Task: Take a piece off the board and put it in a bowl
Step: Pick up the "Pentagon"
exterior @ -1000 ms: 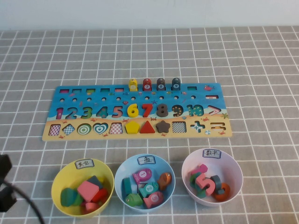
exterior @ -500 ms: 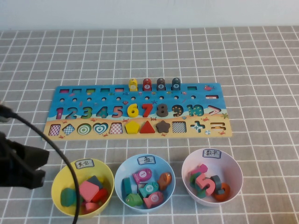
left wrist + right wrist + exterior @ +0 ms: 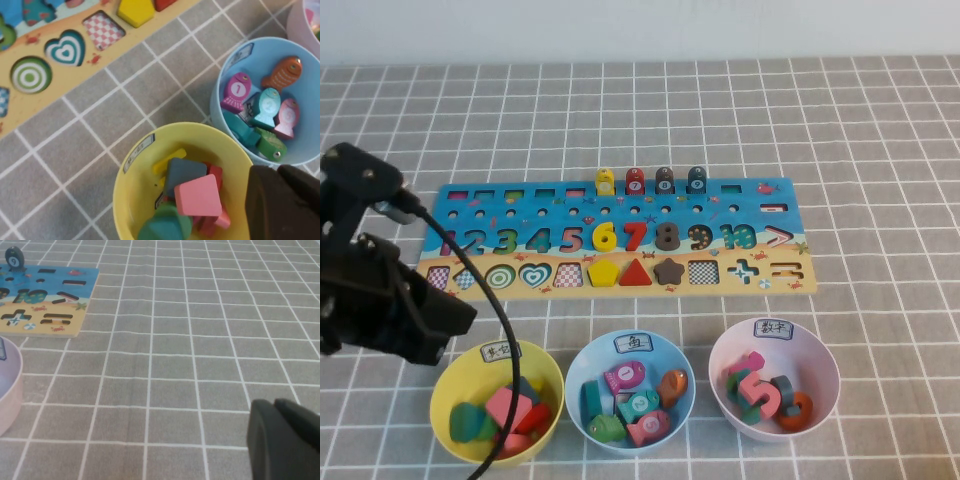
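Note:
The piece, a flat yellow pentagon [image 3: 603, 272], lies in its cut-out in the lower row of the board [image 3: 620, 200], beside a red triangle. My left gripper [image 3: 455, 322] hangs shut and empty above the table, between the board's left end and the yellow bowl [image 3: 557, 390]. In the left wrist view its dark fingers [image 3: 280, 200] are pressed together over the yellow bowl's rim [image 3: 120, 180], with the pentagon [image 3: 135, 11] farther off on the board [image 3: 50, 100]. My right gripper [image 3: 280, 412] is shut over bare table, outside the high view.
A light blue bowl [image 3: 582, 362] of fish pieces and a pink bowl [image 3: 825, 365] of numbers stand to the right of the yellow one. Several shape blocks fill the yellow bowl. A black cable [image 3: 500, 330] trails from the left arm across it.
The left arm has come in from the lower left edge and moved up and right toward the board's left end. The pieces and bowls have not moved.

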You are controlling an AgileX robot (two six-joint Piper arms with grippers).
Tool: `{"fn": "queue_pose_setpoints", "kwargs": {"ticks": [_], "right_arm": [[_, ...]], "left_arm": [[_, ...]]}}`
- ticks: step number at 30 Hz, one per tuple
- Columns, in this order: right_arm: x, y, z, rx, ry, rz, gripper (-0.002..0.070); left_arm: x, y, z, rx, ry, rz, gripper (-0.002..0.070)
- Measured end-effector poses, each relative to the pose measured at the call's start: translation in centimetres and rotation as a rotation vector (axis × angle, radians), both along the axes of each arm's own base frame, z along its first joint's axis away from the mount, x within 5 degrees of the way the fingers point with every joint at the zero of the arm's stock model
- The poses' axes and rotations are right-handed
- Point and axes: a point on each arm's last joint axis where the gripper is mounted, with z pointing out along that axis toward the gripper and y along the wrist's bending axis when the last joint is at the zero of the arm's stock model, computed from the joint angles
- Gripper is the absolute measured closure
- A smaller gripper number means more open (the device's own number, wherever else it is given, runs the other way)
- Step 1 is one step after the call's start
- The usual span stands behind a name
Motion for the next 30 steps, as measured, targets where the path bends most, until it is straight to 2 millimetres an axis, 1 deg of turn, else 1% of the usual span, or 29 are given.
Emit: {"fn": "queue_pose_setpoints", "kwargs": {"ticks": [7,10,13,17,20,24,28,30], "right_arm": [[0.0,0.0,0.0,0.000,0.000,0.000,0.0694],[0.0,0.0,0.0,0.000,0.000,0.000,0.0694],[0.0,0.0,0.0,0.000,0.000,0.000,0.0694],[0.0,0.0,0.0,0.000,0.000,0.000,0.0694],[0.0,0.0,0.0,0.000,0.000,0.000,0.0694],[0.0,0.0,0.0,0.000,0.000,0.000,0.0694],[0.0,0.0,0.0,0.000,0.000,0.000,0.0694],[0.0,0.0,0.0,0.000,0.000,0.000,0.0694]], "left_arm": [[2.7,-0.7,-0.1,0.031,0.031,-0.195,0.0678],[4.1,-1.0,0.1,0.046,0.034,-0.306,0.0678],[5.8,-1.2,0.3,0.079,0.003,-0.408,0.0678],[8.1,-1.9,0.6,0.159,-0.034,-0.484,0.0678],[9.6,-3.5,0.8,0.229,-0.061,-0.557,0.0678],[11.7,-6.4,0.8,0.291,-0.098,-0.647,0.0678],[13.3,-8.7,0.2,0.334,-0.114,-0.706,0.0678],[13.9,-9.8,-0.4,0.351,-0.113,-0.733,0.0678]]}}
